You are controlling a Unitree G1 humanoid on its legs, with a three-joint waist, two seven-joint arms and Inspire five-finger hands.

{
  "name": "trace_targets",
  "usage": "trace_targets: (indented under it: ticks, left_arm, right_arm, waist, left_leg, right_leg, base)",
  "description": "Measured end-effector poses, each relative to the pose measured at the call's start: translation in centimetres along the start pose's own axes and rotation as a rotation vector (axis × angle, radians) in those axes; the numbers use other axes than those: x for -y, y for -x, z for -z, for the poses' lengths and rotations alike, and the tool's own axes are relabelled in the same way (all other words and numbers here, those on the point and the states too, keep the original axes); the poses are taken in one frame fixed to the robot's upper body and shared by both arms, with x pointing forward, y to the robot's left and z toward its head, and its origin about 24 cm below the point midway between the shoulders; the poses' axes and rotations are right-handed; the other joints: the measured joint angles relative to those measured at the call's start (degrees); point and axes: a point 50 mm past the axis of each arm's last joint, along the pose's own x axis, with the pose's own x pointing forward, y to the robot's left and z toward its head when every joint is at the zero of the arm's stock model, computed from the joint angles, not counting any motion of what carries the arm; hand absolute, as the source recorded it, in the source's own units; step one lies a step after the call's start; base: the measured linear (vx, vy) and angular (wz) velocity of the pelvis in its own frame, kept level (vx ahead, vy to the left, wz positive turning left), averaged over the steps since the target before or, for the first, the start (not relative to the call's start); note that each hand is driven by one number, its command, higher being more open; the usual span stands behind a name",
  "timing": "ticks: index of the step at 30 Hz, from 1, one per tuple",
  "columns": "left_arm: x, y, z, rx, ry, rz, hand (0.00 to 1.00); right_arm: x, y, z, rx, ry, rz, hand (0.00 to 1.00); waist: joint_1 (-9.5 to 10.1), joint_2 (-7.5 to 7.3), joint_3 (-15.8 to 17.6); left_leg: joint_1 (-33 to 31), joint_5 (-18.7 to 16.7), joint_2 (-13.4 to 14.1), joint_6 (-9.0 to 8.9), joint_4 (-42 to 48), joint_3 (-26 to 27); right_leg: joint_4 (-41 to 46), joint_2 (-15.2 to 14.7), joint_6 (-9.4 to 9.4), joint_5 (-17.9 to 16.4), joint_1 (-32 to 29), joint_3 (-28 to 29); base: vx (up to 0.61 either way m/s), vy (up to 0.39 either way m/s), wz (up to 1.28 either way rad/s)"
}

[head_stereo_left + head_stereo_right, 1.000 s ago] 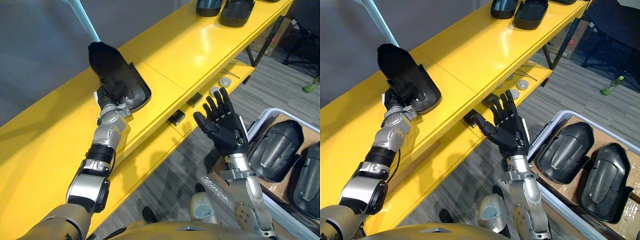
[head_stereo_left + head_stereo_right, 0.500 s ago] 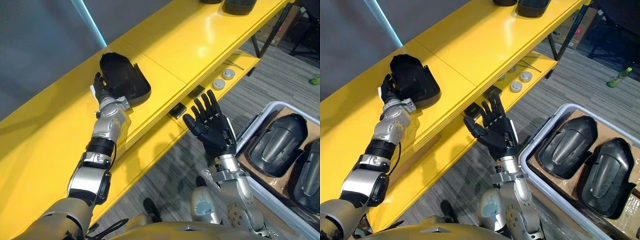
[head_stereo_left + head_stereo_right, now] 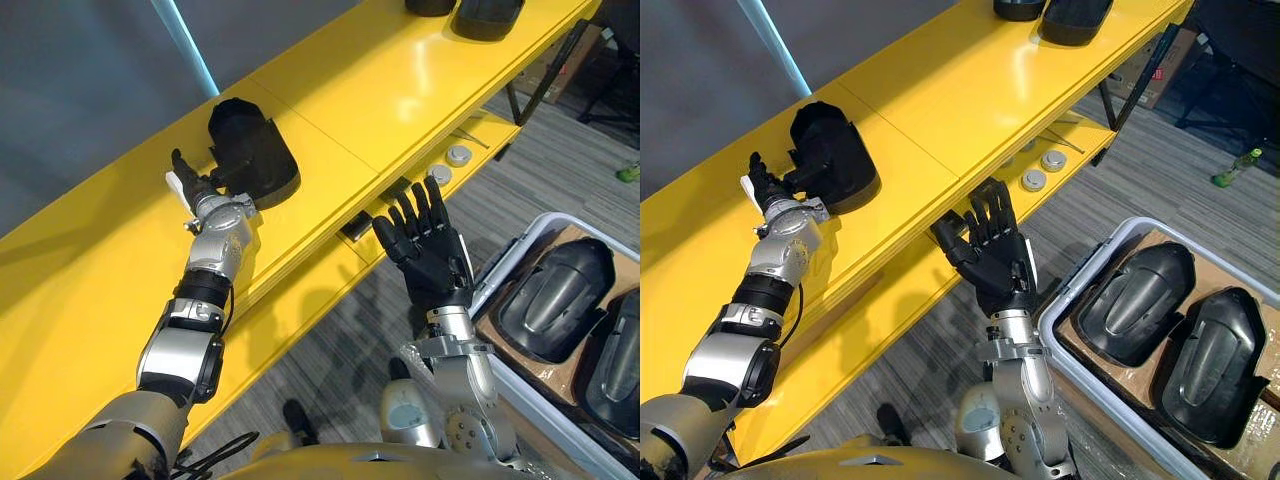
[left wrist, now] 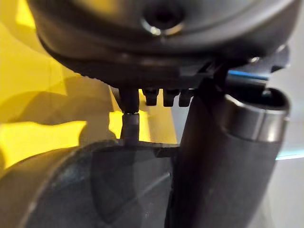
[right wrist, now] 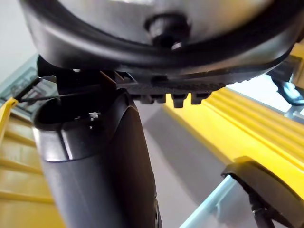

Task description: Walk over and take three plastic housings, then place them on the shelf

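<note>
- Right hand: nearest to you, raised in front of the lower shelf above the floor, fingers straight and spread, carrying nothing; it reads as idle, held clear of the shelf edge so it cannot foul the other arm's work
- Bin: beside the right arm, with a white rim and a cardboard lining; two spare housings lie side by side in it, apparently the stock you draw from
- Round discs: small pieces lying on the lower shelf just beyond the right hand's fingertips; they are no part of the task and are best left alone
- Left hand: stretched out over the yellow top shelf, fingers loosened and spread rather than curled, one of them touching the near edge of the part; judge this as a release, not a grasp
- Plastic housing: the task's thing, lying on the top shelf just past the left hand; it appears to rest on the surface under its own weight, set well back from the front edge, probably so it cannot slide off
- Far housings: two more dark shells at the far end of the top shelf, close together; if they count, the delivery looks near its end
</note>
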Motion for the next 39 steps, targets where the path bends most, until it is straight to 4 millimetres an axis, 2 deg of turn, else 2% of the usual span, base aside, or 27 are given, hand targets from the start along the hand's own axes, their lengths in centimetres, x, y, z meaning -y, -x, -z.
trace_targets:
  ticks: [2,6,9,12,15,19,22,24,29,31,34,39]
  left_arm:
    - [0.0,0.0,-0.2,0.008,0.01,0.002,1.0]
    - [0.0,0.0,-1.4,0.036,0.062,0.029,1.0]
    - [0.5,0.2,-2.1,0.058,0.093,0.126,1.0]
    - [0.6,1.0,-4.3,0.159,0.184,0.242,1.0]
    - [-0.5,1.7,-5.9,0.266,0.223,0.311,1.0]
    - [-2.1,3.4,-7.0,0.365,0.257,0.419,1.0]
    - [-4.0,5.2,-6.4,0.412,0.259,0.487,1.0]
    - [-6.2,6.1,-4.7,0.39,0.229,0.501,1.0]
    - [-9.8,6.8,-0.5,0.26,0.167,0.506,1.0]
    - [-10.5,8.3,0.5,0.226,0.176,0.563,1.0]
    - [-10.7,9.7,1.0,0.206,0.215,0.652,1.0]
    - [-11.1,10.3,2.0,0.156,0.248,0.712,1.0]
  right_arm:
    - [0.0,0.0,0.0,0.001,0.004,-0.003,1.0]
    - [-0.3,0.0,-0.1,0.01,0.122,-0.045,1.0]
    - [0.1,-0.3,-0.9,0.037,0.218,-0.065,1.0]
    - [0.4,-1.7,-2.5,0.09,0.42,-0.123,1.0]
    - [0.7,-3.0,-3.7,0.12,0.616,-0.169,1.0]
    - [2.8,-5.4,-4.1,0.065,0.748,-0.153,1.0]
    - [4.7,-6.6,-4.6,0.029,0.831,-0.075,1.0]
    - [6.1,-7.1,-5.5,0.004,0.887,-0.016,1.0]
    - [7.5,-7.8,-6.6,-0.023,1.03,0.039,1.0]
    - [8.0,-8.0,-6.5,-0.047,1.06,0.063,1.0]
    - [8.5,-8.1,-6.3,-0.074,1.084,0.09,1.0]
    - [9.2,-8.0,-5.8,-0.122,1.084,0.113,1.0]
  waist:
    - [-0.01,-0.16,-0.08]
    - [0.18,-0.3,-0.15]
    - [1.35,-0.39,-0.21]
    - [2.97,-0.55,-0.37]
    - [3.3,-0.64,-1.11]
    - [6.01,-0.72,-3.17]
    - [8.04,-0.56,-3.8]
    - [9.64,-0.49,-3.89]
    - [12.08,-0.65,-4.04]
    - [12.57,-1.01,-4.25]
    - [13.5,-1.03,-4.26]
    - [14.04,-1.04,-4.25]
  left_leg:
    - [0.03,0.0,0.01,0.0,-0.01,0.01]
    - [0.36,-0.02,0.08,-0.03,-0.02,0.03]
    - [1.27,-0.15,0.36,-0.2,0.03,-0.28]
    - [0.95,-0.15,0.4,-0.2,0.21,-0.73]
    - [0.89,-0.12,0.47,-0.22,0.25,-1.87]
    - [0.44,0.29,0.59,-0.36,0.3,-4.17]
    - [-0.57,0.69,0.57,-0.36,0.46,-5.99]
    - [-1.27,1.02,0.48,-0.37,0.46,-7.72]
    - [-2.49,1.62,0.32,-0.42,0.46,-10.14]
    - [-3.04,1.74,0.2,-0.37,0.59,-10.93]
    - [-4.0,1.84,0.12,-0.28,1.19,-11.67]
    - [-4.77,2.34,0.11,-0.32,1.02,-12.39]
  right_leg:
    - [-0.04,0.02,-0.06,0.06,0.02,0.01]
    - [-0.12,0.1,-0.16,0.23,0.39,0.04]
    - [-1.62,0.29,-0.22,0.86,2.31,-0.61]
    - [-3.81,0.33,-0.15,2.1,3.45,-1.21]
    - [-4.8,0.31,-0.24,2.4,4.61,-2.51]
    - [-5.63,0.36,-0.3,2.48,5.98,-4.83]
    - [-5.93,0.26,-0.31,2.49,6.37,-6.77]
    - [-6.56,0.19,-0.32,2.49,7.25,-8.61]
    - [-6.93,0.14,-0.34,2.5,7.73,-10.85]
    - [-6.94,0.03,-0.36,2.5,7.83,-11.77]
    - [-6.94,-0.03,-0.5,2.6,7.62,-12.28]
    - [-6.95,0.01,-0.57,2.64,7.35,-13.14]
  base:
    - [0.0,0.0,0.0]
    - [0.0,0.0,0.0]
    - [-0.02,-0.003,0.04]
    - [-0.03,0.0,0.06]
    - [-0.01,-0.004,0.17]
    - [0.01,-0.018,0.28]
    - [0.0,-0.014,0.34]
    - [-0.02,-0.006,0.38]
    - [-0.03,-0.004,0.26]
    - [-0.03,-0.001,0.18]
    - [-0.03,0.003,0.15]
    - [-0.03,-0.002,0.07]
